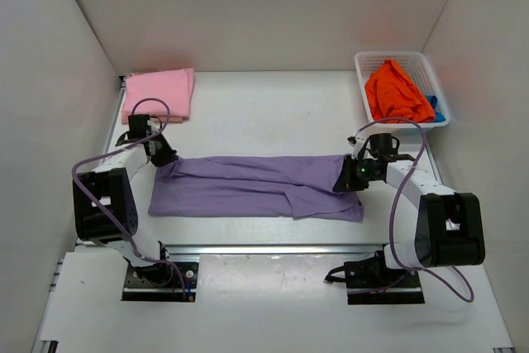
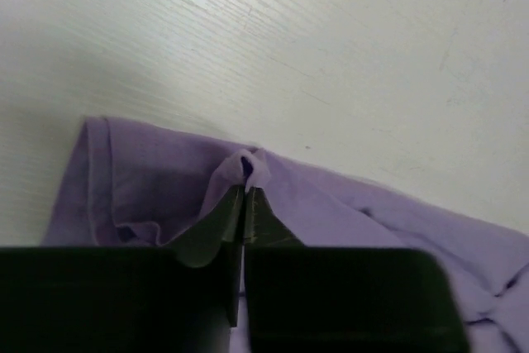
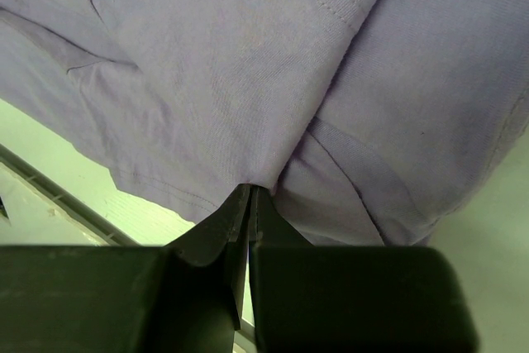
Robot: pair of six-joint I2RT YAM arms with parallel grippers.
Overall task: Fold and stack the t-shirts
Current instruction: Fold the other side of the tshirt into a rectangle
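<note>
The purple t-shirt [image 1: 256, 186] lies folded lengthwise in a long band across the table's middle. My left gripper [image 1: 168, 159] is shut on its far left edge; the left wrist view shows the cloth [image 2: 331, 204] pinched into a small peak between the jaws [image 2: 245, 192]. My right gripper [image 1: 349, 173] is shut on the shirt's far right edge; the right wrist view shows the fabric [image 3: 248, 64] bunched at the closed jaws [image 3: 250, 192]. A folded pink t-shirt [image 1: 159, 94] lies at the back left. The orange t-shirt [image 1: 397, 93] and a bit of the blue one [image 1: 436, 109] sit in the basket.
The white lattice basket [image 1: 360, 64] stands at the back right corner. White walls enclose the table on three sides. A metal rail [image 1: 273, 249] runs along the near edge, in front of the arm bases.
</note>
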